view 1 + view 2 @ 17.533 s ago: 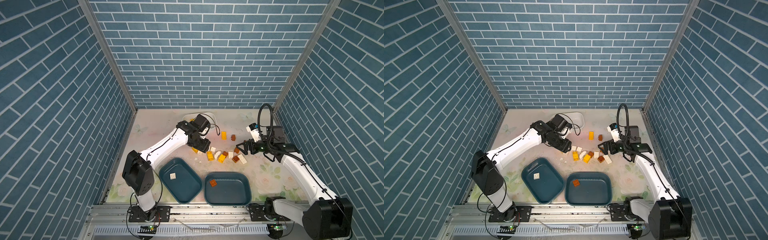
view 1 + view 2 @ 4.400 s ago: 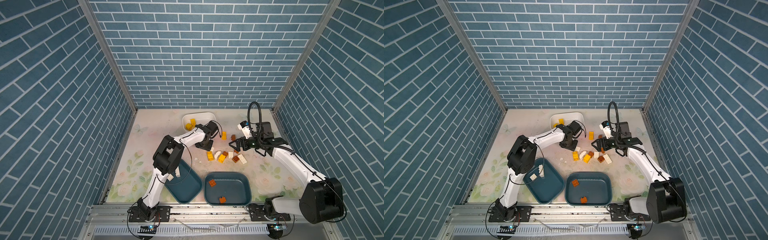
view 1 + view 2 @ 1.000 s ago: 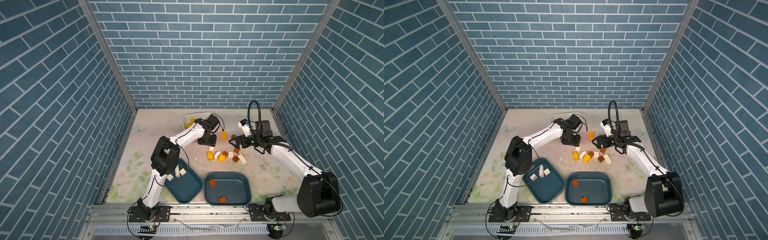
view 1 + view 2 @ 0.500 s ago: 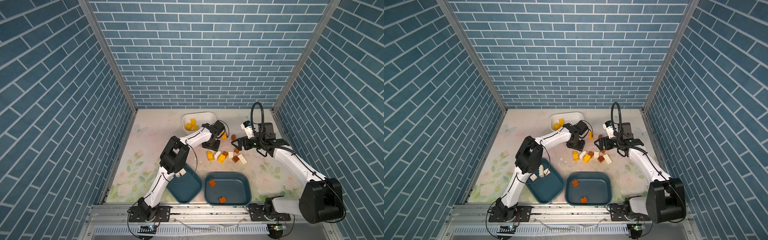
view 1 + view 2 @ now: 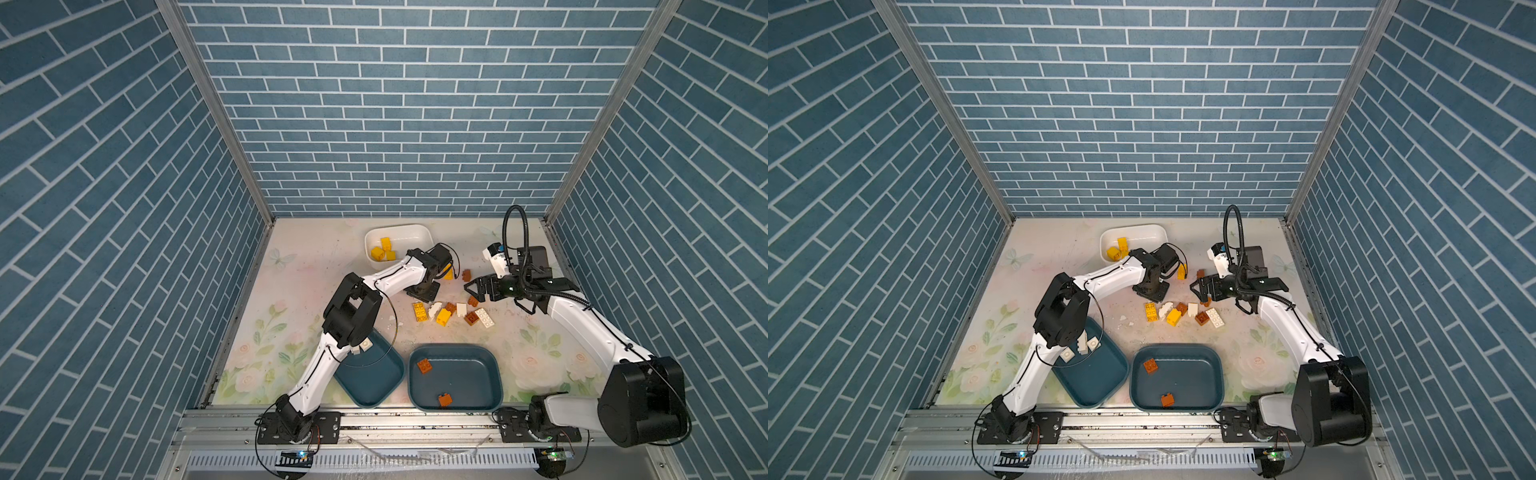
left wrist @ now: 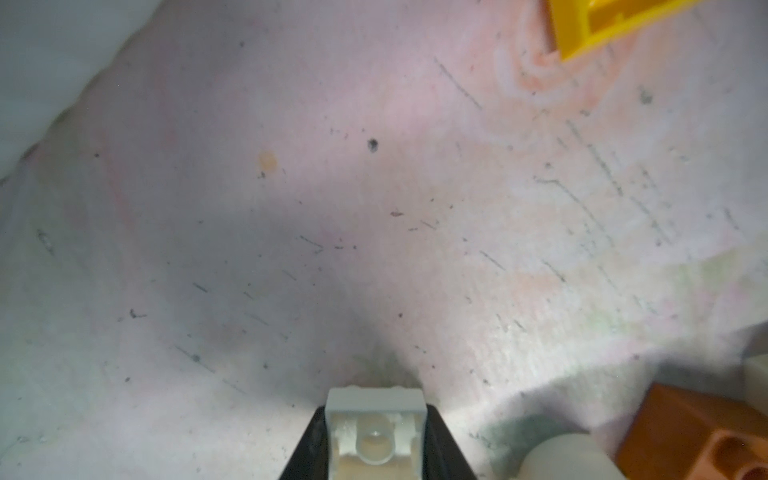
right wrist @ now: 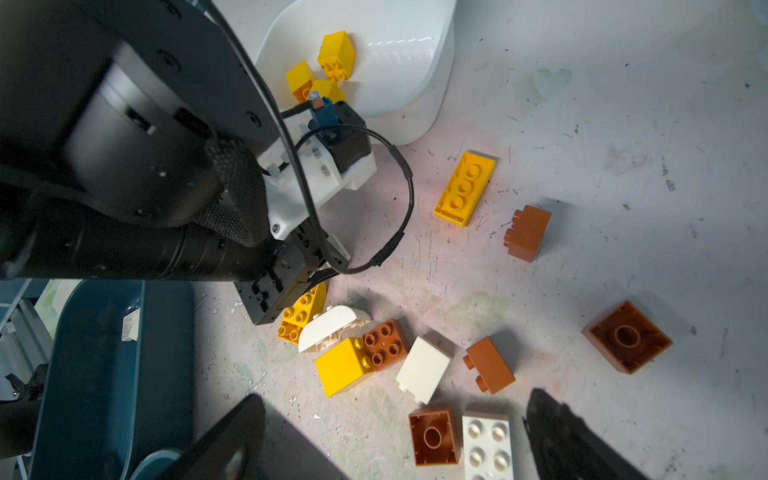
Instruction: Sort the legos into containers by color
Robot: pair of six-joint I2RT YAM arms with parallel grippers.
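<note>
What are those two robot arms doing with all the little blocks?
They are sorting blocks by color into tubs. The left gripper is pinching a small white block beside the loose pile. The right gripper hangs open over that pile. Yellow blocks sit in the white tub, brown blocks in the right dark tub, white blocks in the left dark tub.

top views: bright, even, lit from overhead; sharp across the bench (image 5: 299,291)
shadows: soft, short, faint
left wrist: dim, low contrast, soft; broad grey shadow on the bench, lit patch by the white brick (image 6: 375,432); that brick fairly sharp, orange brick (image 6: 685,436) beside it blurred
right wrist: bright, bricks (image 7: 465,189) crisp; glare streak on white tub (image 7: 399,45); left arm (image 7: 124,145) close, fairly sharp
</note>
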